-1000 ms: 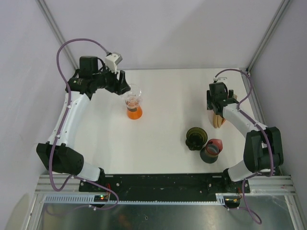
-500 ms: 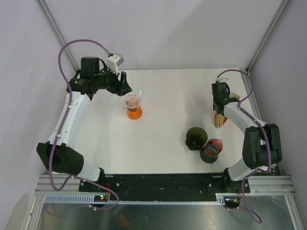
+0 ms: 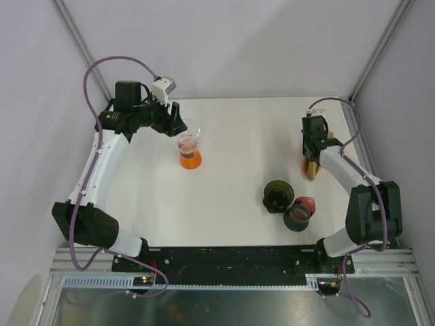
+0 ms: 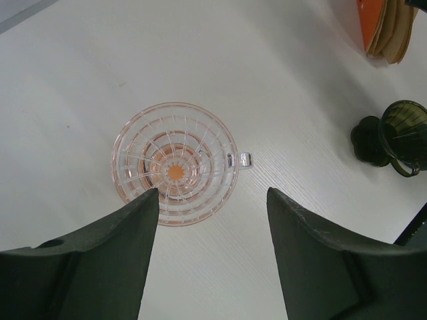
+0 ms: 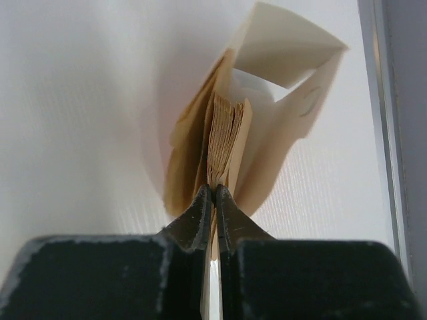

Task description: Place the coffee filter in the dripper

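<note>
The clear glass dripper [image 3: 188, 141] sits on an orange-bottomed carafe at the back left of the table. My left gripper [image 3: 176, 123] hovers just beside and above it, open; in the left wrist view the dripper [image 4: 175, 163] lies between and beyond the spread fingers of that gripper [image 4: 212, 193], untouched. At the right edge stands a stack of tan paper coffee filters [image 3: 312, 171]. My right gripper [image 3: 310, 161] reaches down into it. In the right wrist view that gripper [image 5: 215, 189] is shut on a thin sheet at the edge of the filter stack [image 5: 227, 133].
A dark green dripper-like cup [image 3: 278, 195] and a red and brown cup [image 3: 300, 212] stand at the front right. The green one [image 4: 400, 127] also shows in the left wrist view. The enclosure's metal frame rail [image 5: 393, 133] runs close beside the filters.
My right gripper has closed from open onto a filter in the stack, its wrist turning a little. The left arm has barely moved.
</note>
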